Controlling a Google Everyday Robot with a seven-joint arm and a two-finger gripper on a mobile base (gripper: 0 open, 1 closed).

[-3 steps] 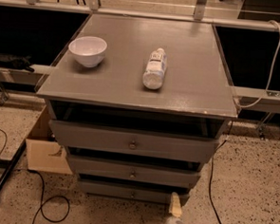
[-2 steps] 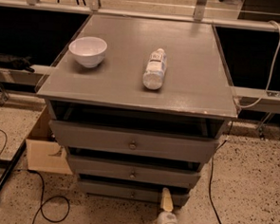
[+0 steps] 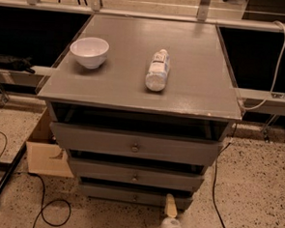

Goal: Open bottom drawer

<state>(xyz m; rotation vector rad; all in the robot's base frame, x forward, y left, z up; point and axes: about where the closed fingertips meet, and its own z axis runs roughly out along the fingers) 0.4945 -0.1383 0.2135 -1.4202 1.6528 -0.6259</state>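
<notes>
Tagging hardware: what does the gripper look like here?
The gripper, low in view by the right end of the bottom drawer: pale yellow tapered tip on a rounded white-grey body. No cables or markings visible.

On the cabinet top the bowl sits near the left edge, and the bottle lies on its side to the right of it, about mid-top. Under the front edge, three drawers stack up with the bottom drawer lowest, and the gripper is right at its front, right of its knob. A cardboard box sits on the floor by the cabinet's left side.
</notes>
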